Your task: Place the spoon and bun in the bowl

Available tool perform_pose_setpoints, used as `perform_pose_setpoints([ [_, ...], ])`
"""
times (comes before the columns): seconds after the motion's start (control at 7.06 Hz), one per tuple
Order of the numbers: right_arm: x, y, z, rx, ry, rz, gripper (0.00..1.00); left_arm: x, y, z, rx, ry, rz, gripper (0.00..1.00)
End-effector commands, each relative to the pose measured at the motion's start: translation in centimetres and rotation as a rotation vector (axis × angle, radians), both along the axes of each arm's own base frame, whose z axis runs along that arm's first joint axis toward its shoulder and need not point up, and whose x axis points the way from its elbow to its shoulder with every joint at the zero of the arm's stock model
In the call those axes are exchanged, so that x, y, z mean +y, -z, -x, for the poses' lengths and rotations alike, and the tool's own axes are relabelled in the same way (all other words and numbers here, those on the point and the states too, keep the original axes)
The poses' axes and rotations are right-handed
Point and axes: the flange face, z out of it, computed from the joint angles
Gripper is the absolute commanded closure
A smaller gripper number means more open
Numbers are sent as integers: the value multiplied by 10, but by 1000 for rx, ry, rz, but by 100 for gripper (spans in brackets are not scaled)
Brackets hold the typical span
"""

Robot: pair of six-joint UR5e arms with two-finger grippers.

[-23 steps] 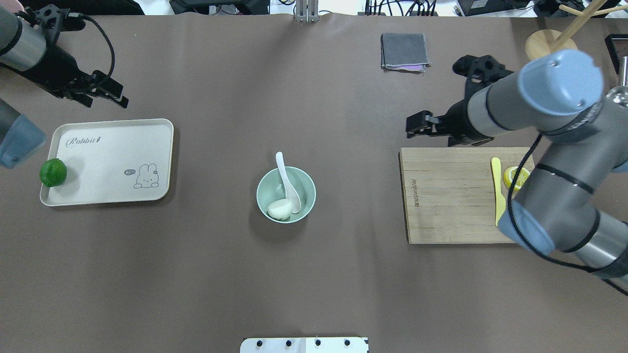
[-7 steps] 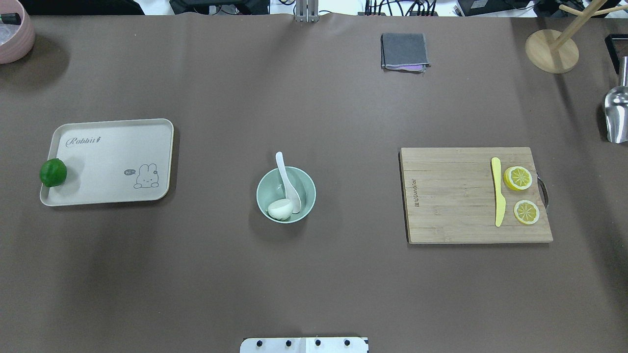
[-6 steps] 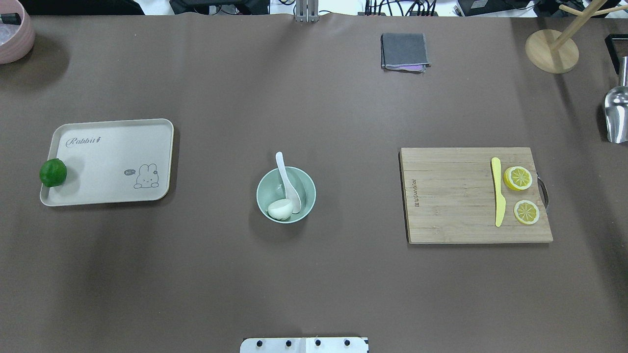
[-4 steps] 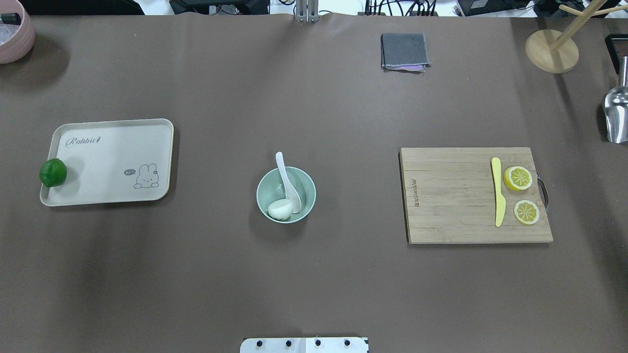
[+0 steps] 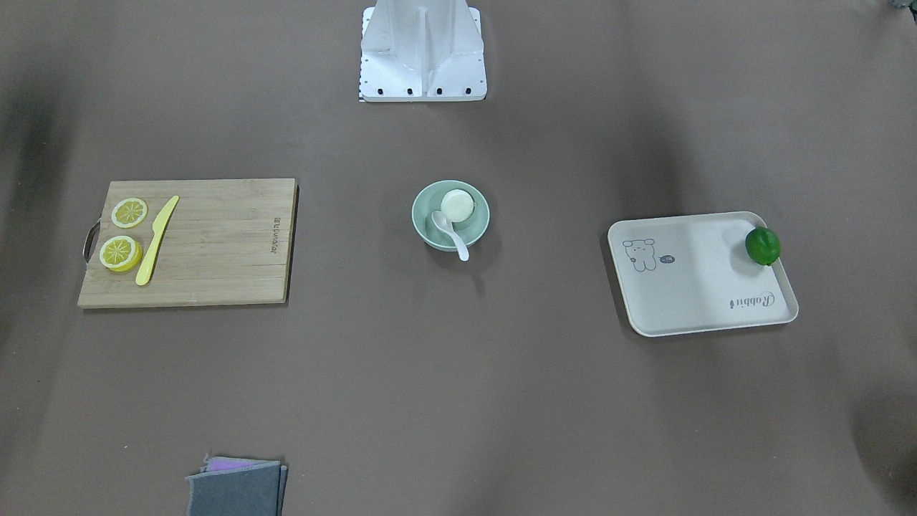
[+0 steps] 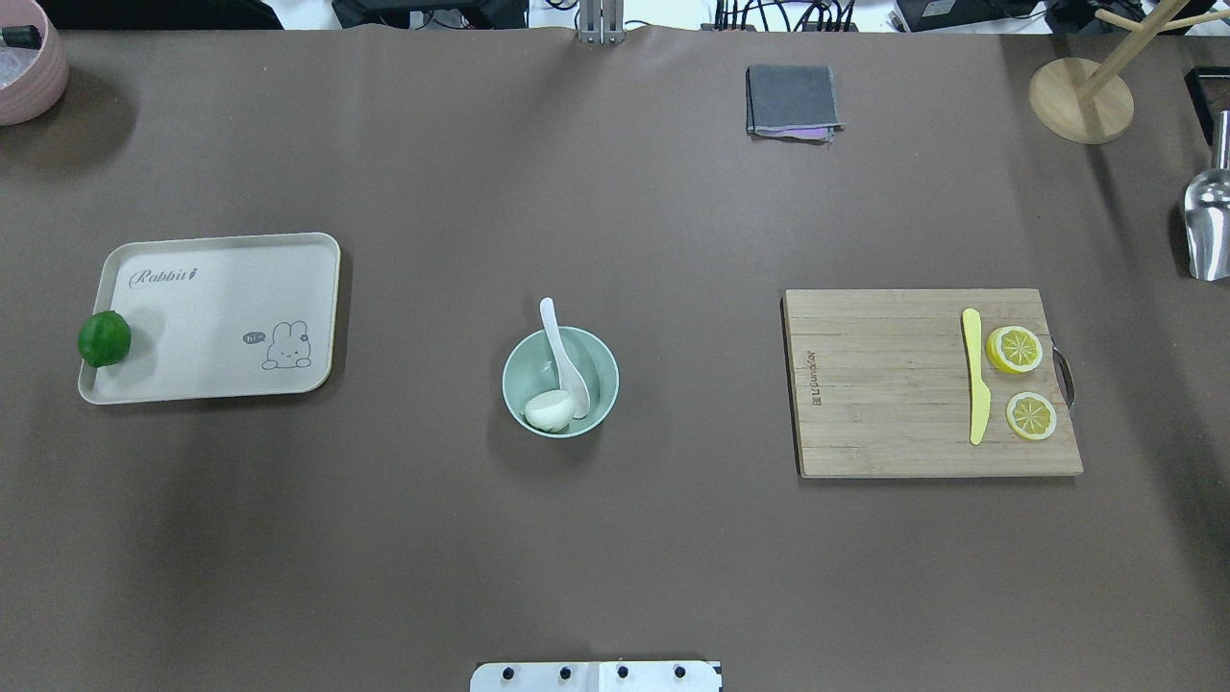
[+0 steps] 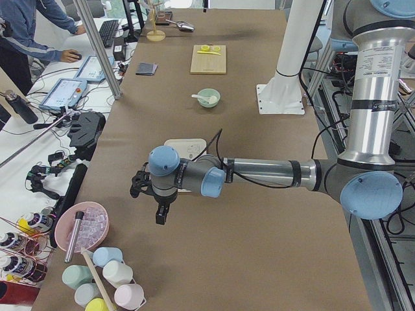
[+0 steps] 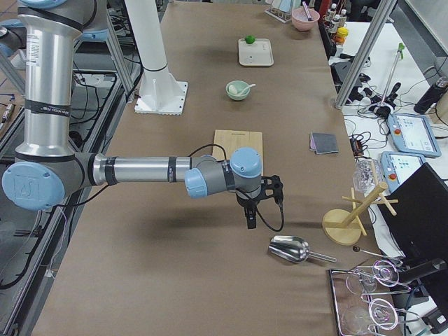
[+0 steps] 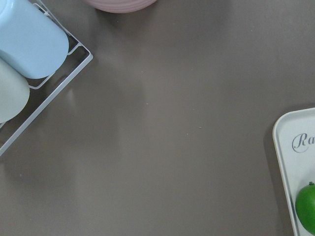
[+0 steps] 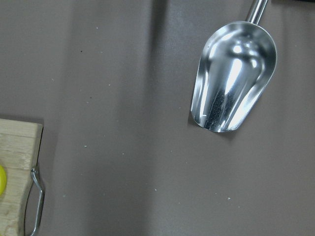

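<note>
The mint-green bowl (image 6: pixel 508 384) stands at the table's middle, also in the front view (image 5: pixel 420 206). The white spoon (image 6: pixel 563 358) lies in it, scoop down, handle leaning over the far rim (image 5: pixel 453 235). The bun (image 6: pixel 548 410) (image 5: pixel 458 205) rests in the bowl beside the scoop. My left gripper (image 7: pixel 160 212) shows only in the exterior left view, near the tray. My right gripper (image 8: pixel 250 217) shows only in the exterior right view, near the metal scoop. I cannot tell whether either is open or shut.
A cream tray (image 6: pixel 221 288) with a green lime (image 6: pixel 104 338) lies to the left. A cutting board (image 6: pixel 884 384) holds a yellow knife (image 6: pixel 975 375) and lemon slices (image 6: pixel 1014 349). A grey cloth (image 6: pixel 793 100), a metal scoop (image 6: pixel 1209 226) and a pink bowl (image 6: pixel 29 58) sit at the edges.
Both arms, over the table 3.3 s ago, have left the overhead view. The bowl, spoon and bun have not moved.
</note>
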Motion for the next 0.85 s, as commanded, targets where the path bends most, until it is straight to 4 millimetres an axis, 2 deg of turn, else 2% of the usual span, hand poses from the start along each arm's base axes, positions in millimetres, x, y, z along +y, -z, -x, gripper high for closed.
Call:
perform_pose_setpoints([
  [0.0, 0, -1, 0, 0, 3, -2, 0, -1, 5, 0, 2, -3, -26, 2],
  [0.71, -5, 9, 1, -4, 5, -21, 0, 4, 0, -2, 16, -9, -42, 2],
])
